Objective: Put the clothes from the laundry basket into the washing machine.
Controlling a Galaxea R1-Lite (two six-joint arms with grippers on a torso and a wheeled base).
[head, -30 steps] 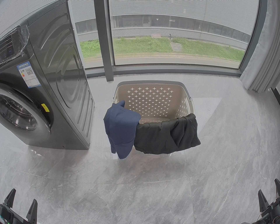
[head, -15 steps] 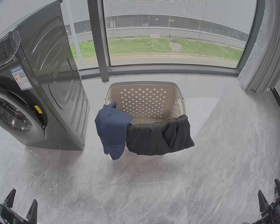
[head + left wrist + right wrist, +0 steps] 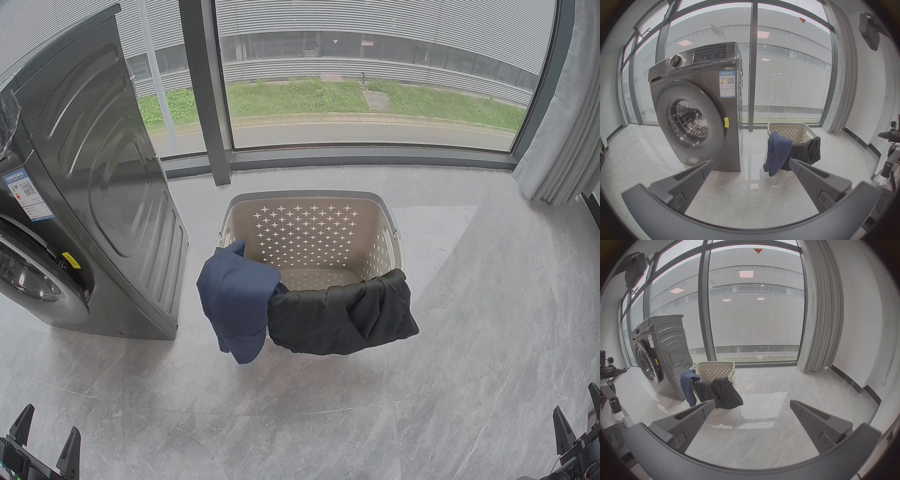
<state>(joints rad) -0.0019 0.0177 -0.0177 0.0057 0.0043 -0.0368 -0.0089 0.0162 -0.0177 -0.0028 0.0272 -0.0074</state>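
A beige laundry basket (image 3: 306,195) stands on the floor ahead of me. A blue garment (image 3: 237,300) hangs over its near left corner, and a black garment (image 3: 340,315) is draped over its near rim. The grey washing machine (image 3: 94,187) stands to the basket's left, its round door facing away from the basket. My left gripper (image 3: 49,425) and right gripper (image 3: 575,406) stay low and close to me, both open and holding nothing. In the left wrist view, the washing machine (image 3: 697,115), basket (image 3: 787,125) and blue garment (image 3: 776,151) lie far beyond the open gripper (image 3: 750,162).
A tall window with a dark pillar (image 3: 200,94) runs behind the basket, and a grey curtain (image 3: 562,125) hangs at the far right. Bare grey stone floor (image 3: 312,412) stretches between me and the basket.
The whole head view has shifted, so the camera moved: the basket now sits lower and the washing machine further left in the picture. Both grippers hold the same pose.
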